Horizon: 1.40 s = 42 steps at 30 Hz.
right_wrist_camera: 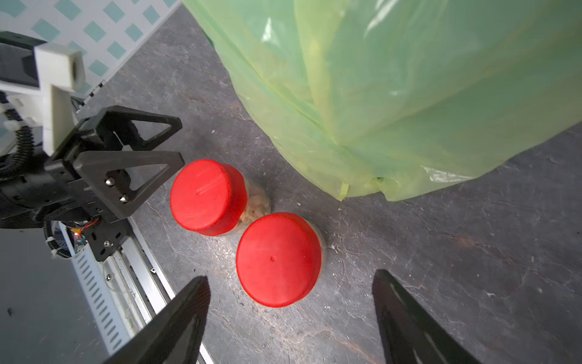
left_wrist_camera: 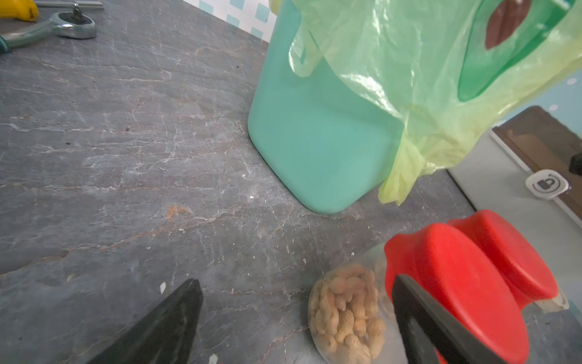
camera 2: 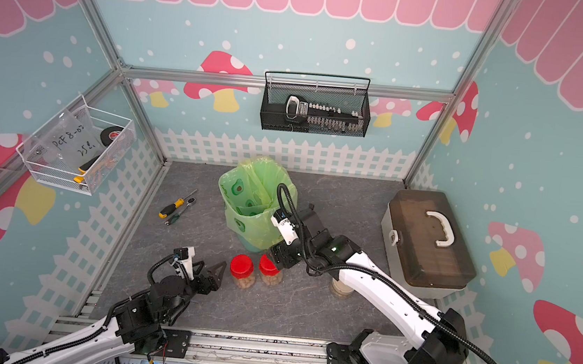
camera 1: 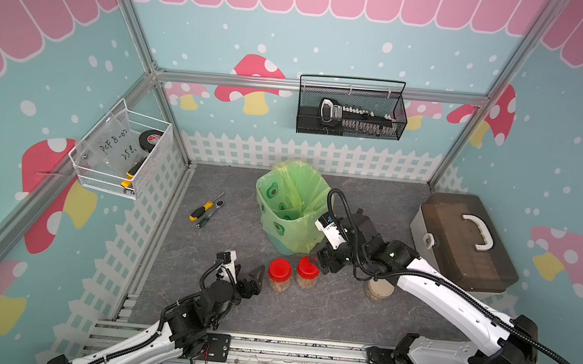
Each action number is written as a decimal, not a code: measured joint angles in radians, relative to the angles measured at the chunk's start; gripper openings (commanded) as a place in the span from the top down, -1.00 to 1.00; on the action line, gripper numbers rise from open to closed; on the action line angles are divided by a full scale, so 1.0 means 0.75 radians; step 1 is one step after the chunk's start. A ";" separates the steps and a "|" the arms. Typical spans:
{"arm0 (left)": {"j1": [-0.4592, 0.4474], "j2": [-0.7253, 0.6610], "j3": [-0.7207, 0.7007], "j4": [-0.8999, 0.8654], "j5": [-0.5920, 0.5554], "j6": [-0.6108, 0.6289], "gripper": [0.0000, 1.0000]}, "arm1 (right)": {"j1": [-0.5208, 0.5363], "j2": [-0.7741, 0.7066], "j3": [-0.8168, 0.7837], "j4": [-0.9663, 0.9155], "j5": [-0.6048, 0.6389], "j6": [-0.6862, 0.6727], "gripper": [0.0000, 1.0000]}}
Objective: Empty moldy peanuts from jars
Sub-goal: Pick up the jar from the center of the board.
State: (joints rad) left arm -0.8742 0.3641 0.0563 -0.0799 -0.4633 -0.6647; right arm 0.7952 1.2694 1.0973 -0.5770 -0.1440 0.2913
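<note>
My left gripper wide open, empty, right gripper parted, empty, over clear round red-lidded jars, frame lower centre

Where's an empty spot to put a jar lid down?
Bare table in front of the red-lidded jars, up to the front rail; also between the screwdriver and the bin. It's crowded where jars and bin meet.

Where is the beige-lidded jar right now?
The beige-lidded jar shows in both top views, partly under the right arm, right of the red-lidded jars, near the toolbox.
</note>
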 measured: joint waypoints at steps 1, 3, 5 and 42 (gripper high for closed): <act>-0.017 -0.007 0.000 -0.011 -0.010 -0.003 -0.94 | 0.015 0.012 0.000 -0.005 0.015 0.003 -0.70; -0.042 -0.024 0.000 -0.030 -0.027 -0.007 -0.95 | 0.053 0.041 0.003 -0.009 0.041 0.005 -0.73; -0.055 -0.046 -0.001 -0.046 -0.045 -0.008 -0.95 | 0.093 0.081 0.015 -0.016 0.071 0.009 -0.75; -0.060 -0.019 -0.010 -0.083 -0.066 -0.002 -0.94 | 0.081 0.161 -0.049 -0.030 0.326 0.086 -0.04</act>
State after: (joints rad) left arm -0.9192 0.3500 0.0486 -0.1425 -0.5129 -0.6659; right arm 0.8562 1.3903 1.0607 -0.5991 0.1005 0.3557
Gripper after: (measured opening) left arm 0.973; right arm 0.615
